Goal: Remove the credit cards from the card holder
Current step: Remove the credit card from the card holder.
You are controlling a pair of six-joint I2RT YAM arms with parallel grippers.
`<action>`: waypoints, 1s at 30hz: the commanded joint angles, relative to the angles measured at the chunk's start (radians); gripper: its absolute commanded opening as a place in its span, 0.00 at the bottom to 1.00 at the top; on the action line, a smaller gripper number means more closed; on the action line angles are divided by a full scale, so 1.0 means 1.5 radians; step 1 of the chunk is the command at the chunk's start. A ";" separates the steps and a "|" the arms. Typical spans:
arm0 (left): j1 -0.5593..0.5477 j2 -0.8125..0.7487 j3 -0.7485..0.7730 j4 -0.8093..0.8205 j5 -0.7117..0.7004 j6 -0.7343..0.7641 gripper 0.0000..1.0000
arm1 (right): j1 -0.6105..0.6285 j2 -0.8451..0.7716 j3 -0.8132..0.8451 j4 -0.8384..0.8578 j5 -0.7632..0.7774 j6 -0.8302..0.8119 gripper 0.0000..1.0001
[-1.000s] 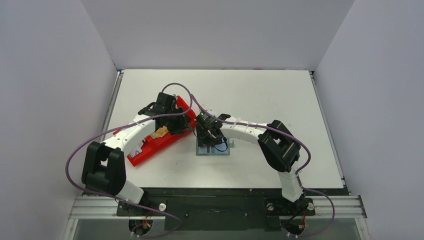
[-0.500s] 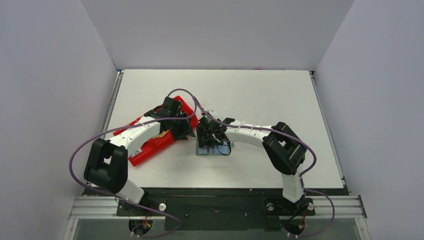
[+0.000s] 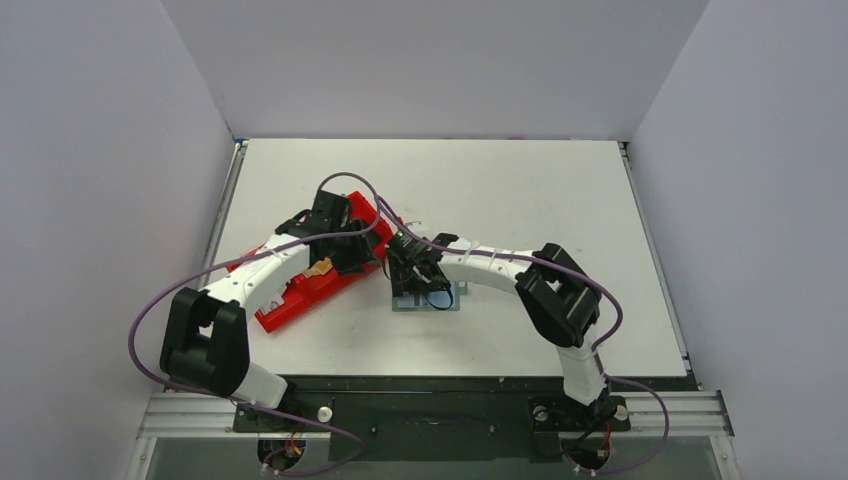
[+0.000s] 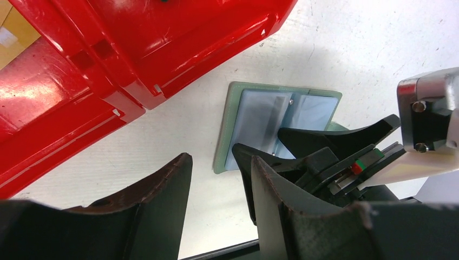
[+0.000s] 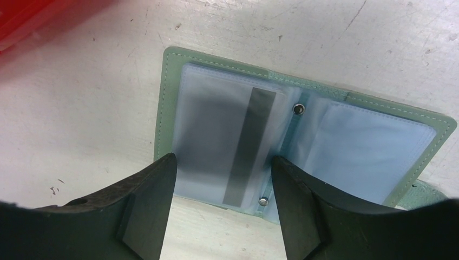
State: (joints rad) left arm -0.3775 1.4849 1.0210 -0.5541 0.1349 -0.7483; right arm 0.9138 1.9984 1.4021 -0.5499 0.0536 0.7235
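The card holder (image 5: 357,146) lies open on the worktop (image 3: 520,190) just right of the tray (image 4: 81,108), with one card (image 5: 216,141) in its left sleeve, and the right gripper (image 5: 223,168) hangs above it with jaws wide, while the left gripper (image 4: 222,162) has its jaws apart, both empty.

Both arms, the left arm (image 3: 262,268) and the right arm (image 3: 488,266), are built alike: white link shells between chunky black joint housings, each trailed by a looping purple cable (image 3: 345,176). The fingers (image 4: 162,211) of the left gripper (image 4: 219,161) are matte black curved wedges with brownish edges (the right gripper (image 5: 223,162) looks much the same). A silver block (image 4: 430,105) with two dark screws caps the right wrist's white shell, near a small red-and-green mark (image 4: 357,166).
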 commanded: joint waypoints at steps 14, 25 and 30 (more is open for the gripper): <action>0.018 -0.026 -0.010 0.006 0.010 0.013 0.42 | 0.019 0.076 0.069 -0.061 0.041 0.037 0.61; 0.016 -0.006 -0.017 0.026 0.033 0.006 0.42 | 0.018 0.054 0.006 -0.039 0.021 0.020 0.32; -0.002 0.007 -0.011 0.032 0.046 0.010 0.42 | 0.003 0.012 -0.041 0.013 -0.021 0.013 0.21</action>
State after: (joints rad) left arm -0.3595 1.4849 0.9970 -0.5488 0.1707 -0.7471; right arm 0.9287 2.0201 1.4242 -0.5606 0.1020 0.7578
